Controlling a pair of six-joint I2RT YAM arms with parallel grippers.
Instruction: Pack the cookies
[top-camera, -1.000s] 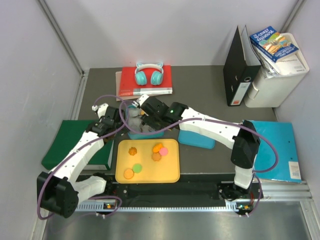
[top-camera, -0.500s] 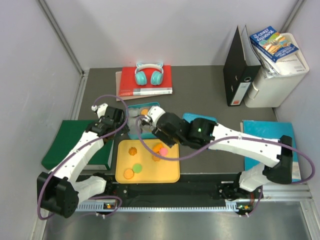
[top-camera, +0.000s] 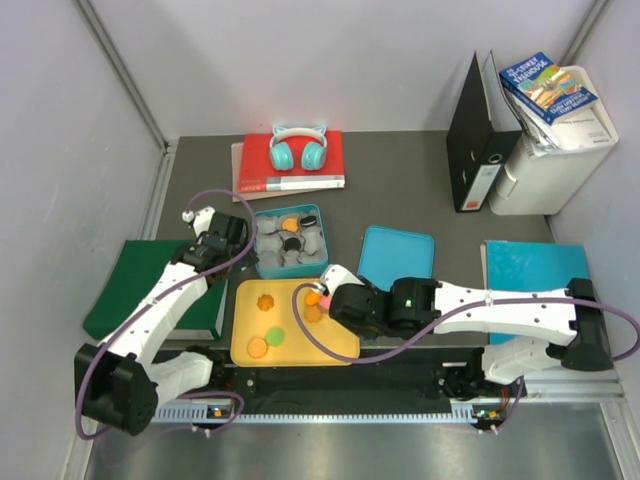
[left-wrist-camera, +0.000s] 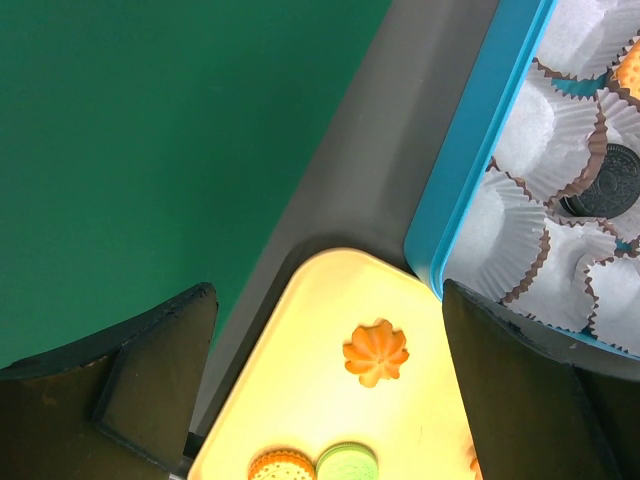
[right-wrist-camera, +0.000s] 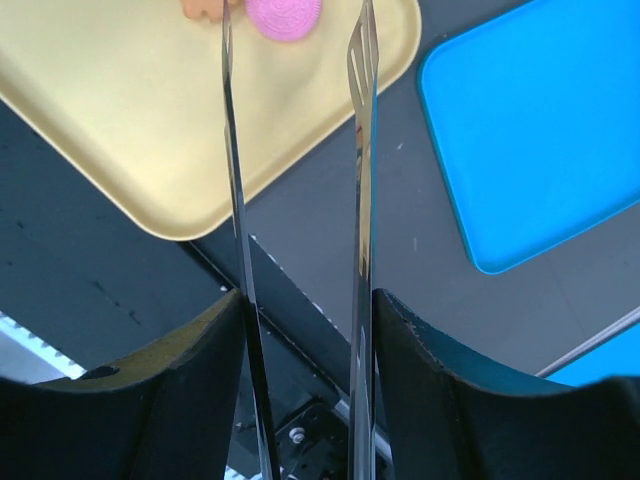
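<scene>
Two thin metal tong blades (right-wrist-camera: 362, 150) run out along the inner faces of the right gripper (right-wrist-camera: 300, 300), which is clamped on them at a middling width. That arm lies low and stretched along the table's near edge, its wrist over a yellow plastic tray (right-wrist-camera: 130, 110). Between the blades near their far ends sits a pink round toy cookie (right-wrist-camera: 285, 15); contact cannot be told. To the gripper's right lies a flat teal plastic lid (right-wrist-camera: 540, 130). The left gripper (left-wrist-camera: 327, 300) hangs pointing down with jaws spread wide and empty, its arm bent forward. Just below it on the tray is an orange scalloped cookie (left-wrist-camera: 376, 352), nearer its wrist a green cookie (left-wrist-camera: 347, 465) touching an orange round cookie (left-wrist-camera: 280, 467). To its right is a teal box (left-wrist-camera: 470, 170) of pleated paper cups (left-wrist-camera: 525, 215), one holding a black cookie (left-wrist-camera: 610, 180); to its left is a green book (left-wrist-camera: 150, 130).
</scene>
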